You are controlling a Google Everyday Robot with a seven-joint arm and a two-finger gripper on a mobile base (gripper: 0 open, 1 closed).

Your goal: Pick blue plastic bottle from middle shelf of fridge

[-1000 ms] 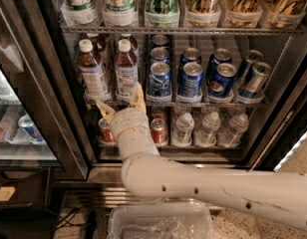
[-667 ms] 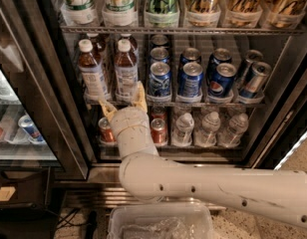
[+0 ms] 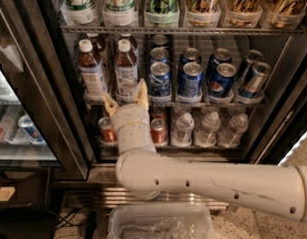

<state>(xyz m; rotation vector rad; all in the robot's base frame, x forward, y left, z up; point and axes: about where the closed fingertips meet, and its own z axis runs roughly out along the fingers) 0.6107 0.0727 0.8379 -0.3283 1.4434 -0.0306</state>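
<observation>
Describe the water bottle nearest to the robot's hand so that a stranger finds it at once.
Find the fridge, then the shelf under the blue cans, down and right of the open hand. Three small clear bottles with white caps stand there. The water bottle you want is the leftmost, right beside a red can.

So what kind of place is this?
Probably a break room or shop: a glass-door fridge stocked with soda cans and bottled drinks, the robot's open hand before its shelves.
</observation>
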